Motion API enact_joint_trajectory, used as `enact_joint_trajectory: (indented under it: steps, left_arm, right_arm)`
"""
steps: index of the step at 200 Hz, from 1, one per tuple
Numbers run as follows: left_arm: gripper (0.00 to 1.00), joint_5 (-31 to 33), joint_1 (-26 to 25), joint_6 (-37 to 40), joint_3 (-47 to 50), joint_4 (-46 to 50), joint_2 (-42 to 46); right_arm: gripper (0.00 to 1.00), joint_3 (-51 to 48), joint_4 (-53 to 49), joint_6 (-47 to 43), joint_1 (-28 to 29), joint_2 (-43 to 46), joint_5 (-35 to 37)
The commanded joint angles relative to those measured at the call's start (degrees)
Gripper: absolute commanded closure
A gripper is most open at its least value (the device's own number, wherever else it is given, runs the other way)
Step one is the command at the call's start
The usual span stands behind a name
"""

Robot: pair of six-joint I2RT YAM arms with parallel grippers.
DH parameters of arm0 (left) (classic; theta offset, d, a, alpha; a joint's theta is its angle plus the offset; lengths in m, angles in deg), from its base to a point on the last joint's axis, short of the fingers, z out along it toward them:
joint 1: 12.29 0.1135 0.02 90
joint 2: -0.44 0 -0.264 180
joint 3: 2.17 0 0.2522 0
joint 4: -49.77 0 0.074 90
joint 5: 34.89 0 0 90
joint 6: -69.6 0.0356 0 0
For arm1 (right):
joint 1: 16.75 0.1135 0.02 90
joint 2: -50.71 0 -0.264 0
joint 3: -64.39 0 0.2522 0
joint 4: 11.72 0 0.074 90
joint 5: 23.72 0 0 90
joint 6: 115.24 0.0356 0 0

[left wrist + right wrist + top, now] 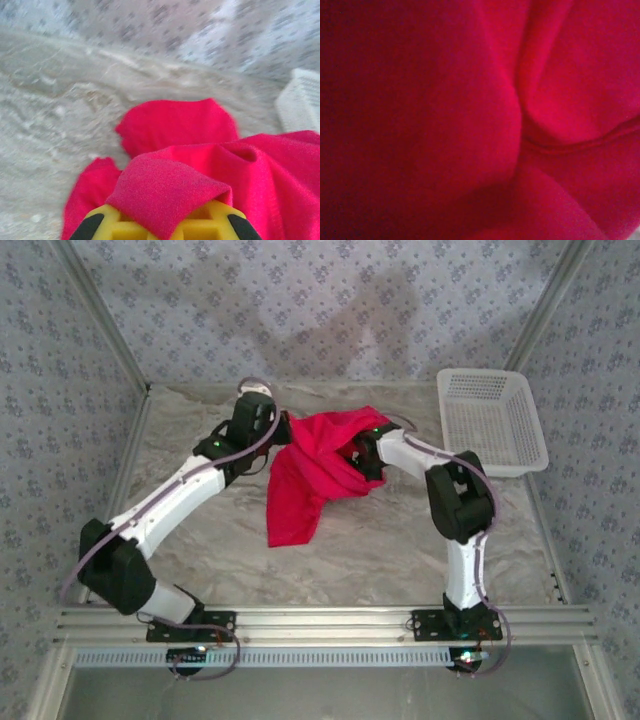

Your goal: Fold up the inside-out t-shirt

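The inside-out t-shirt is bright red and bunched in the middle of the table, its top raised between my two grippers and a long tail trailing toward the near left. My left gripper is at the shirt's upper left edge, shut on a fold of it. In the left wrist view that fold lies over the yellow jaws, and the left gripper pinches it. My right gripper is buried in the shirt's right side; the red t-shirt cloth covers its camera and hides the fingers.
A white plastic basket stands at the back right corner, and its edge shows in the left wrist view. The marbled tabletop is ringed by metal frame rails and patterned walls. My right arm's elbow rises to the right of the shirt.
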Motion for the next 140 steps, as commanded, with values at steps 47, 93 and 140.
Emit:
enact_joint_trajectory:
  steps: [47,93,140]
  left_arm:
    - [1.00,-12.7,9.9,0.5,-8.5,7.1,-22.2]
    - [1.00,-15.4,10.2,-3.7,-1.3,3.7,-24.2]
    - [1.00,-15.8,10.2,-4.6,6.1,2.6,-23.6]
  right_arm:
    - [1.00,0.6,-2.4,-3.1,-0.6,25.6,-17.5]
    - [1.00,8.4,4.7,3.3,-4.4,30.0,-20.0]
    - [1.00,15.2,10.4,8.3,-6.2,25.2,-29.6]
